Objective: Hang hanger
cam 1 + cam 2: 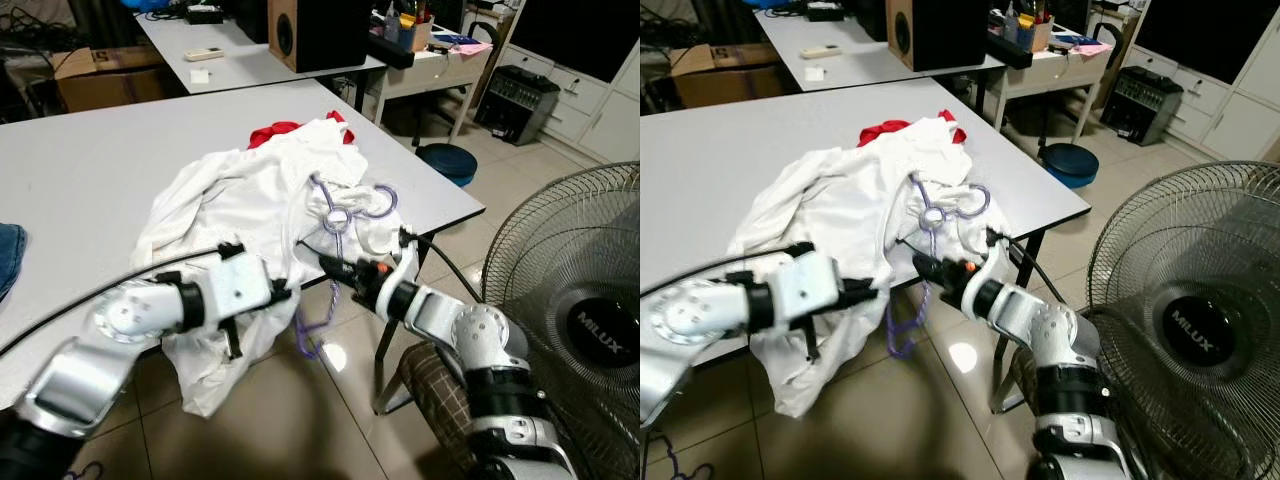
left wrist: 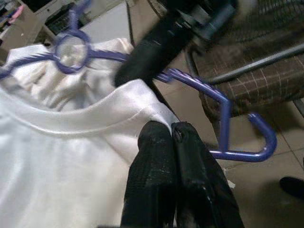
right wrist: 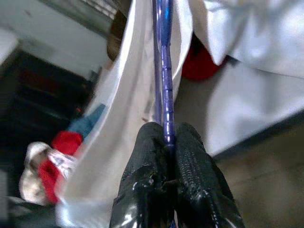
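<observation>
the purple hanger (image 1: 340,215) ran lengthwise from the table (image 1: 80,170) edge down past the right hand (image 1: 335,268), clamped on its bar; left hand (image 1: 288,292) pinched the white shirt (image 1: 240,205) collar alongside.

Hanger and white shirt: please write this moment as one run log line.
left hand: shut on white shirt | right hand: shut on purple hanger | shirt on table

This looks like an office or workroom rather than a living space: long grey tables (image 1: 90,150) on a tiled floor (image 1: 300,420), a black speaker (image 1: 315,30), white cabinets (image 1: 590,95), a cardboard box (image 1: 105,75) and a standing fan (image 1: 590,320).
</observation>
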`<state>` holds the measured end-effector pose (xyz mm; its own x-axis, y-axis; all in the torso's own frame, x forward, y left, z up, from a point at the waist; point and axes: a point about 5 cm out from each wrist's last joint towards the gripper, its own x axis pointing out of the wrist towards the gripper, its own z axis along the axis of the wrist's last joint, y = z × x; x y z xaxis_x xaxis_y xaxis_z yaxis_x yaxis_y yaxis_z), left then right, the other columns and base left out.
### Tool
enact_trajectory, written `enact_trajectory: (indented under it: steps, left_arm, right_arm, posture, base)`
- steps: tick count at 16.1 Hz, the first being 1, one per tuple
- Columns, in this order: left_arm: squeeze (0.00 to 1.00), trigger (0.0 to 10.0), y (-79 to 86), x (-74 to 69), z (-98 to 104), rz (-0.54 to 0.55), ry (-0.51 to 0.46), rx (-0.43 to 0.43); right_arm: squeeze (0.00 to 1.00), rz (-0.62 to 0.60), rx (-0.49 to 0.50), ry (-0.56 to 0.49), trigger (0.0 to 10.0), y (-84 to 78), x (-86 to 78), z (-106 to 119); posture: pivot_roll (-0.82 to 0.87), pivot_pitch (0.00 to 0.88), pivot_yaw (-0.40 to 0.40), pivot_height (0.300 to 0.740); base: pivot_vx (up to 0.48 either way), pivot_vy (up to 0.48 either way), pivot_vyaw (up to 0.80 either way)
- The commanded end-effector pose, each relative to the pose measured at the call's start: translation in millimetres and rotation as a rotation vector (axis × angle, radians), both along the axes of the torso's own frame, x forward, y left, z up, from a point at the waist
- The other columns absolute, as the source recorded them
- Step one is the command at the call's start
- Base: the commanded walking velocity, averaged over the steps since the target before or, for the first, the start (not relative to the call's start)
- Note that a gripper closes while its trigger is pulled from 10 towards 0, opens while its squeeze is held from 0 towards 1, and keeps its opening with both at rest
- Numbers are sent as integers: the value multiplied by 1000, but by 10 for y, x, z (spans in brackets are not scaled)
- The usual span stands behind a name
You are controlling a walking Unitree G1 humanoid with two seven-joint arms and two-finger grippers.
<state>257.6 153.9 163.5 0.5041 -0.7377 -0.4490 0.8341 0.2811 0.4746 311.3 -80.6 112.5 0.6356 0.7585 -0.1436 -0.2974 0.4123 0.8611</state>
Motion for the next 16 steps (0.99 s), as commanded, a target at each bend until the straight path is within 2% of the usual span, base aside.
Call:
enact_trajectory:
  steps: [1, 2, 3, 9, 11, 12, 16]
  left_arm:
    - [0, 0, -20, -24, -47, -20, -5, 14]
    - [0, 0, -25, -107, -145, -50, 28, 39]
    - [0, 0, -15, -132, -184, -51, 37, 48]
    - [0, 0, 18, -280, -282, -37, 110, -12]
    - [0, 0, 18, -339, -309, -27, 161, -38]
    - [0, 0, 10, -358, -284, -24, 189, -81]
    - [0, 0, 4, -376, -247, -41, 238, -113]
  right_arm:
    - [0, -39, 38, 15, 10000, -45, 46, 38]
    - [0, -78, 93, 40, 10000, -51, 97, 61]
    - [0, -90, 102, 44, 10000, -54, 117, 69]
    - [0, -123, 110, 37, 10000, -68, 175, 114]
    - [0, -105, 98, -17, 10000, -71, 156, 150]
    - [0, -103, 114, -50, 10000, -81, 149, 195]
    - [0, -144, 162, -102, 10000, -138, 193, 292]
  posture:
    - [-5, 0, -70, 740]
    - [-2, 0, -70, 740]
    - [-2, 0, -70, 740]
    - [27, 0, -67, 740]
    - [27, 0, -69, 740]
    - [26, 0, -69, 740]
    - [24, 0, -60, 740]
  base:
    - [0, 0, 0]
    - [0, 0, 0]
    - [0, 0, 0]
    - [0, 0, 0]
    - [0, 0, 0]
    - [0, 0, 0]
    - [0, 0, 0]
